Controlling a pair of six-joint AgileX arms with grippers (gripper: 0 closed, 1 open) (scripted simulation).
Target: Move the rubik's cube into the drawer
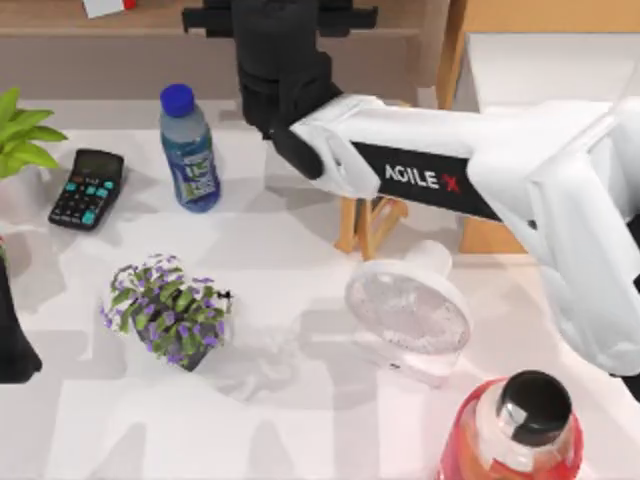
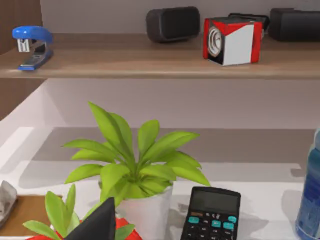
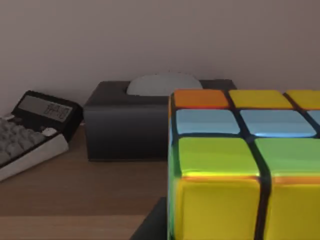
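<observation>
Our right arm (image 1: 520, 190) reaches from the table's right side across to the long brown shelf (image 1: 60, 22) at the back, and its dark wrist end sits over the shelf near the middle. Our right gripper's own view has the small cube of coloured squares (image 3: 245, 165) very close, resting on the brown wood, with yellow, green, light blue and orange squares divided by dark lines. Whether the claw is wide, narrow or gripping the cube we cannot tell. Behind the cube stand a dark tissue box (image 3: 130, 120) and a grey desk calculator (image 3: 30, 132).

The large light-wood drawer with white interior (image 1: 530, 70) is at the table's far right, partly hidden under our arm.

Our left arm (image 1: 12, 340) is parked at the table's left edge; we cannot tell its claw's state either. On the table are a black calculator (image 1: 88, 188), a blue-capped bottle (image 1: 188, 150), a purple-flowered plant (image 1: 168, 310), a white fan (image 1: 408, 312) and a leafy green plant (image 2: 135, 165).
</observation>
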